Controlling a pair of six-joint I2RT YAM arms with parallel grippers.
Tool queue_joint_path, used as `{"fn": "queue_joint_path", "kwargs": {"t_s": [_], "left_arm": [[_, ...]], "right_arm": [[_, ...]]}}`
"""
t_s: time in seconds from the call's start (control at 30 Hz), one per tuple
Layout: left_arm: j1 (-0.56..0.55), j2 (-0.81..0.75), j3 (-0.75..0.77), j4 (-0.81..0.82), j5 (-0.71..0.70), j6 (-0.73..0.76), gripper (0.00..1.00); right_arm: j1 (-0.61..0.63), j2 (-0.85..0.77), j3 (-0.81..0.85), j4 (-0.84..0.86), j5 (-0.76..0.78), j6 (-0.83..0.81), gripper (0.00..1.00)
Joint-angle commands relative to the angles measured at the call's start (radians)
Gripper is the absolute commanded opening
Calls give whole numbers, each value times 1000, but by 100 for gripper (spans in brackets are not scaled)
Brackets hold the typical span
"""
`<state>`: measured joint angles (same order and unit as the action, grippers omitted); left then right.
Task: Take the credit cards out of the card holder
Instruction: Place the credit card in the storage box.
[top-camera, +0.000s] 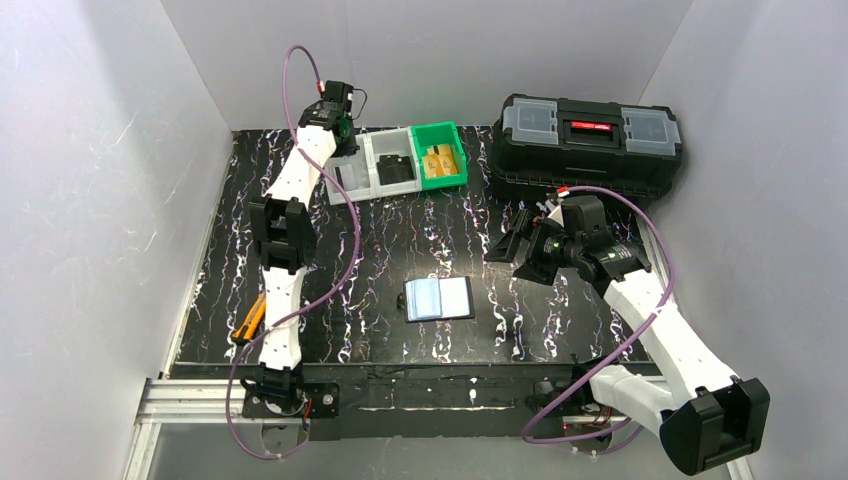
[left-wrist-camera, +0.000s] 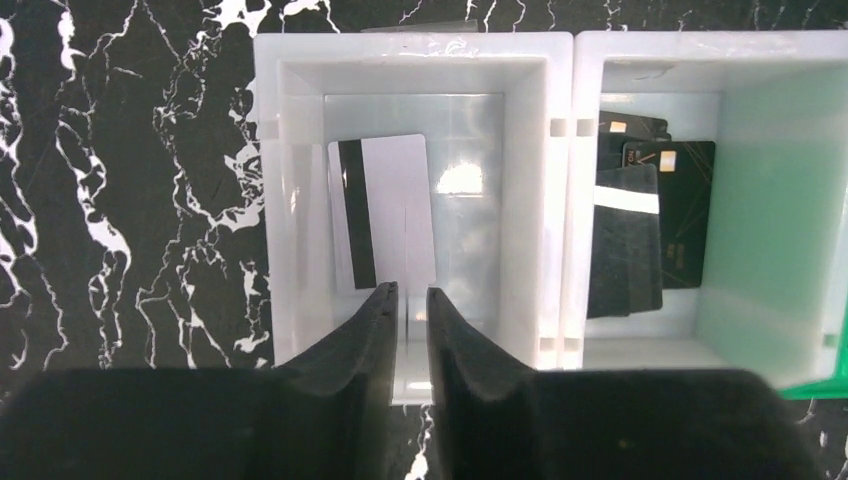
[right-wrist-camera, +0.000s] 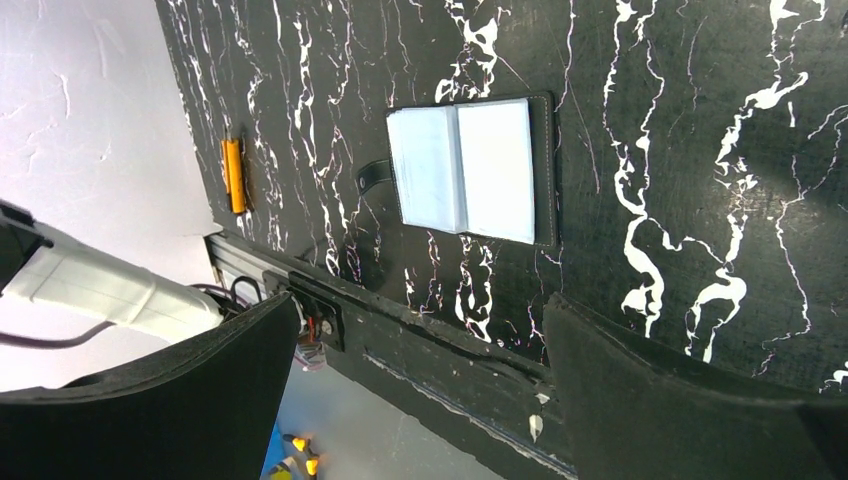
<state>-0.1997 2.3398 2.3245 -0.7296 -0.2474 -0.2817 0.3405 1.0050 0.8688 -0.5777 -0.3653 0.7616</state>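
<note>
The black white-veined table (top-camera: 400, 240) carries a big black toolbox (top-camera: 590, 145) in its far right corner. Along the far edge, left of the toolbox, stand three small bins in a row: two pale grey and one green bin (top-camera: 440, 155) at the right end. The overhead view shows gold-orange cards (top-camera: 441, 160) in the green bin, but the left arm hides much of the leftmost bin. The left wrist view looks straight into the two pale ones. The left-hand bin (left-wrist-camera: 300, 200) holds a white card with a black stripe (left-wrist-camera: 395, 210), lying flat, and the bin to its right (left-wrist-camera: 760, 200) holds a stack of black cards (left-wrist-camera: 660, 220). The left gripper (left-wrist-camera: 412, 290) hangs over the near wall of the left-hand bin, its fingers parted only a crack with a thin card edge-on between them. The striped card's near edge lies just beyond the fingertips. The card holder (top-camera: 439, 299) lies open and flat near the middle of the table's near edge, its pale clear pockets facing up. The right wrist view shows its strap tab and stitched black border (right-wrist-camera: 470, 170). The right gripper (top-camera: 508, 240) hovers to the right of the holder and farther back, well apart from it, jaws spread wide and empty. A small orange tool (top-camera: 250, 318) lies by the left edge.
</note>
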Motion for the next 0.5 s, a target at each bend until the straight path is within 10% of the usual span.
{"fn": "queue_joint_path", "kwargs": {"t_s": [0.0, 0.17, 0.47], "left_arm": [[5, 41, 111, -73, -6, 11, 30], [6, 6, 117, -62, 22, -3, 67], [5, -131, 47, -70, 139, -33, 77]], "right_arm": [[-1, 13, -3, 18, -36, -27, 98], [-1, 48, 18, 4, -61, -46, 98], [-1, 92, 33, 8, -62, -65, 98]]}}
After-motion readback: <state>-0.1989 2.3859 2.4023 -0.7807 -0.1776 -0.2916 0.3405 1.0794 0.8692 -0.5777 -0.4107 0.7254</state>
